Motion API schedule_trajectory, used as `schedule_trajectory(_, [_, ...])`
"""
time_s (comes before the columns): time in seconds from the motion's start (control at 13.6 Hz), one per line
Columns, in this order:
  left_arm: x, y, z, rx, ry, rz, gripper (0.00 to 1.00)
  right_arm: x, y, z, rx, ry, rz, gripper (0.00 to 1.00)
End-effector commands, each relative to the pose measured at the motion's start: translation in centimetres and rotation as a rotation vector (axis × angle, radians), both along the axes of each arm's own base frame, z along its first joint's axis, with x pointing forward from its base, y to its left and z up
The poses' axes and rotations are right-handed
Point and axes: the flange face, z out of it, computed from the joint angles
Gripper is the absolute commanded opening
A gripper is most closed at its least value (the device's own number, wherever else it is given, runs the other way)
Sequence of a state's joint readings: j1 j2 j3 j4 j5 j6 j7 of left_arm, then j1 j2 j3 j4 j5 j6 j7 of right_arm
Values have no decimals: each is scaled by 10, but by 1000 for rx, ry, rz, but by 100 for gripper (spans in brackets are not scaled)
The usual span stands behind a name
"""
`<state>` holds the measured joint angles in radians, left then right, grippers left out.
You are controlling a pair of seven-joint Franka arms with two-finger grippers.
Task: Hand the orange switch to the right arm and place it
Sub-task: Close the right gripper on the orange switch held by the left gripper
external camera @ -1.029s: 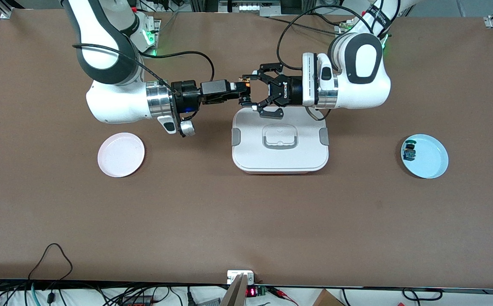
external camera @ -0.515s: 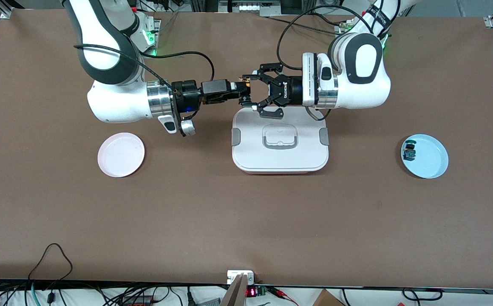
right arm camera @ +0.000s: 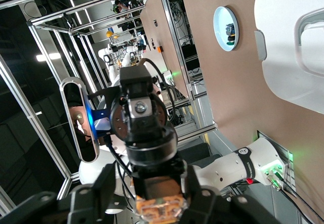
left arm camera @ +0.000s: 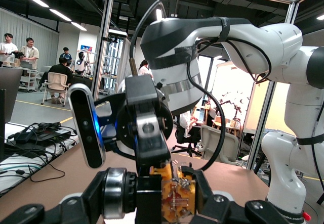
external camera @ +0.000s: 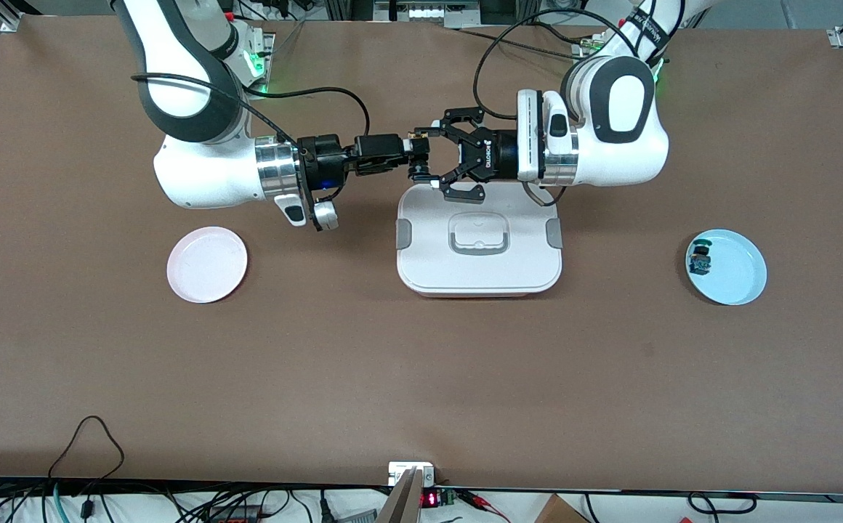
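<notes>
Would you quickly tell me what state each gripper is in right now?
Left gripper: shut on the orange switch, above the white box's edge.
Right gripper: its fingers are around the same switch; a firm grip cannot be told.

I see the orange switch (external camera: 418, 144) held in the air between both grippers — over the table, just past the white case's edge. Its orange body (left arm camera: 174, 196) shows between the fingers — small, partly hidden.

Two plates (external camera: 207, 264) (external camera: 727, 267), two switches (external camera: 417, 144) (external camera: 700, 258), one lidded box (external camera: 479, 243), two arms (external camera: 196, 131) (external camera: 610, 123).
</notes>
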<state>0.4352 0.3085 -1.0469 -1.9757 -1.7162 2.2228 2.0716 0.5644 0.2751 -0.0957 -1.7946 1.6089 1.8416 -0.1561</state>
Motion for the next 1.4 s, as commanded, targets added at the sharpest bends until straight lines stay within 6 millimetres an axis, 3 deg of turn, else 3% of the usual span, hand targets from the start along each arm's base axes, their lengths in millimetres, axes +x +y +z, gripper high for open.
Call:
schedule_trajectory(0.0, [-1,-3,6,-9,-6,22,0,-5,2,9,24,-15,-9,14])
schedule_trajectory(0.22, [-1,-3,6,-9,-6,22,0,-5,2,10,33,-44,-3,6])
schedule_trajectory(0.51, [-1,-3,6,-9,-2,22,1,-5,3,8,39,-74,2,6])
schedule_trajectory(0.59, [-1,-2,6,-9,8,24,15,-5,3,8,39,-73,3,5])
schedule_trajectory(0.66, [0,-2,4,-13,21,25,46,-5,3,8,39,-71,3,4])
schedule_trajectory(0.74, [-1,-3,2,-19,44,20,96,-6,3,8,38,-73,3,2])
schedule_trajectory(0.81, [0,-3,1,-20,52,20,100,-6,3,9,39,-76,3,2])
schedule_trajectory(1.1, [6,6,-1,-22,42,34,100,-5,2,10,41,-77,2,0])
schedule_trajectory(1.32, [25,38,-3,-21,39,78,100,-2,-2,11,41,-78,-6,0])
